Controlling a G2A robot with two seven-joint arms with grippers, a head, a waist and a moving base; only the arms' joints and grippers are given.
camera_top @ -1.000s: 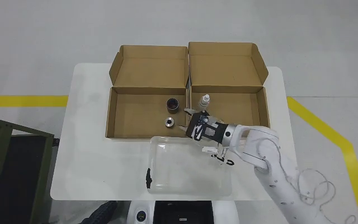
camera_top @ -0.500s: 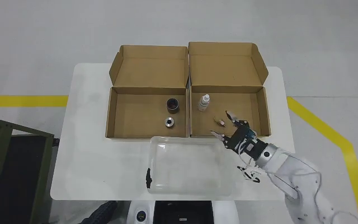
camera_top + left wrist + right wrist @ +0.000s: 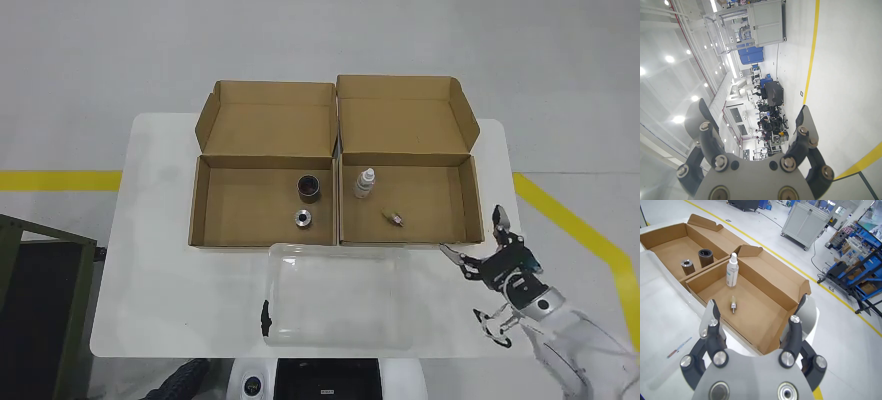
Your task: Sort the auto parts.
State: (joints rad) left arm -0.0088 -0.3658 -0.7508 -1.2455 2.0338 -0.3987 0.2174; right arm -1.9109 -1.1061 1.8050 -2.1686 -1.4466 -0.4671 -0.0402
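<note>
Two grippers both stand spread wide with nothing between their fingers, so you have no part in hand. Your left gripper (image 3: 753, 104) points out at the room, its fingertips framing only floor and distant workbenches. On the table, farthest from the right arm's fingers, sits the left box (image 3: 240, 210). In it the dark cylinder (image 3: 308, 186) stands upright, with the shorter metal bushing (image 3: 302, 218) just beside it on the side nearer the robot. A clear tray (image 3: 340, 250) lies in front of both boxes, with a small black piece (image 3: 266, 320) at the edge farthest from those fingers. Moving toward them you meet the right box (image 3: 430, 200). Here the spray bottle (image 3: 365, 181) stands upright by the wall shared with the left box, well beyond the fingertips. The small metal-tipped part (image 3: 393, 216) lies on its side on the box floor, between the bottle and the fingers and apart from both. Your right gripper (image 3: 470, 231) hangs at that box's near outer corner. One finger is out past the side wall, the other is along the front wall by the tray, and the cardboard corner shows between them in the wrist view
</note>
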